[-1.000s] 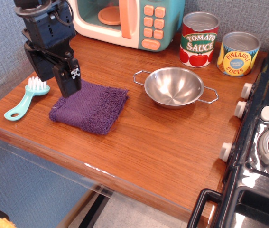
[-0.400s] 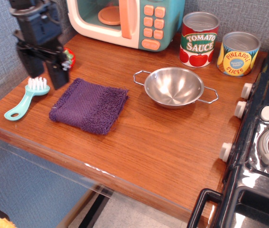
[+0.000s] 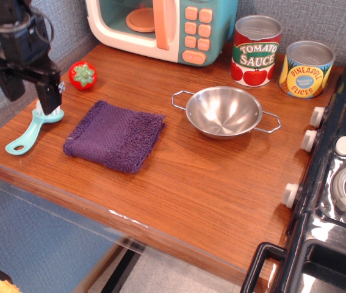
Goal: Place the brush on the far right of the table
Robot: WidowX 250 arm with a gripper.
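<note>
1. The brush point(image 3: 31, 130) lies at the frame's left edge of the table point(image 3: 209, 183), bristles under one finger of the hand point(image 3: 27, 91).
2. The hand's fingers are spread, holding nothing; closing off-centre could flick the brush off the edge.
3. Carrying it right risks clipping the bowl point(image 3: 224, 111).

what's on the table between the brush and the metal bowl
In the observation.image view, a folded purple towel lies between the brush and the metal bowl. The rest of that stretch of table is bare wood.
</note>
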